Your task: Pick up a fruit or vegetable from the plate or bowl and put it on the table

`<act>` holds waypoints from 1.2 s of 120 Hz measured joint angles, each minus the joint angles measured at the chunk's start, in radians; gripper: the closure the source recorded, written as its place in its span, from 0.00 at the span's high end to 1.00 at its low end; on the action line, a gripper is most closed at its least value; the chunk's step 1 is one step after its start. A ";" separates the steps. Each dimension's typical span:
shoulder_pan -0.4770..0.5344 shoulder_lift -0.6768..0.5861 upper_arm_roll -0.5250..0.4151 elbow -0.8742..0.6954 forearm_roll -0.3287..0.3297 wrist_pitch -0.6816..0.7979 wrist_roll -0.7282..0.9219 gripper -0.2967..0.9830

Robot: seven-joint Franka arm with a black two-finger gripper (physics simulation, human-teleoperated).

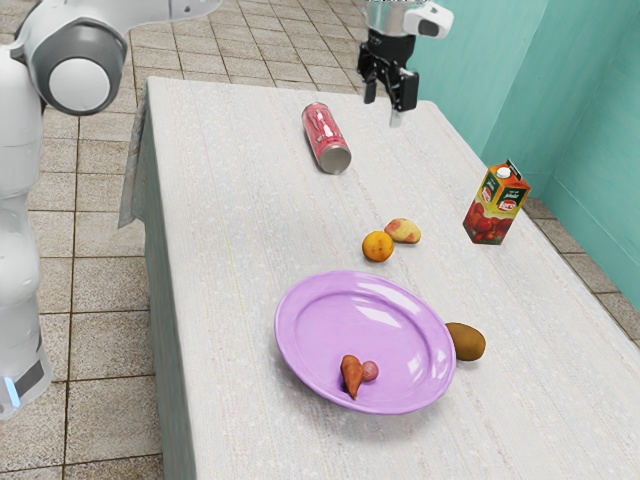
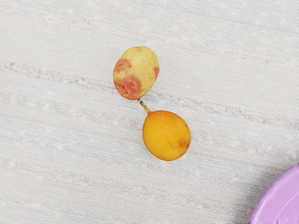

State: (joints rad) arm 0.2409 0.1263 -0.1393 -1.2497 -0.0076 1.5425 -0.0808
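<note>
Item: tapered root, purple plate | Handling: likely light, stiff | Hold: you span its thick end — crosswise | Your fingers: spread, empty

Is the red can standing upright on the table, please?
No, the red can lies on its side on the table.

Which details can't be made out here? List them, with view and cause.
- Plate-side end of the brown oval fruit, and any contact with the round purple plate: exterior view, behind the plate's rim.
- Most of that plate: wrist view, cut off by the edge.
- Small print on the red-and-green juice carton: exterior view, too small.
- White arm stretch above the black end effector: exterior view, beyond the upper edge.
</note>
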 joint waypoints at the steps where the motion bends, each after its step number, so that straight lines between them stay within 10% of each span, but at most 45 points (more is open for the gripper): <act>1: 0.000 0.000 0.000 0.000 0.000 0.000 0.001 0.77; 48: -0.013 0.020 -0.019 -0.002 0.079 -0.053 0.128 0.77; 144: -0.044 -0.044 -0.533 -0.362 0.087 0.054 1.006 0.77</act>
State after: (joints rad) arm 0.1970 0.0819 -0.6726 -1.6118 0.0792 1.5968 0.9247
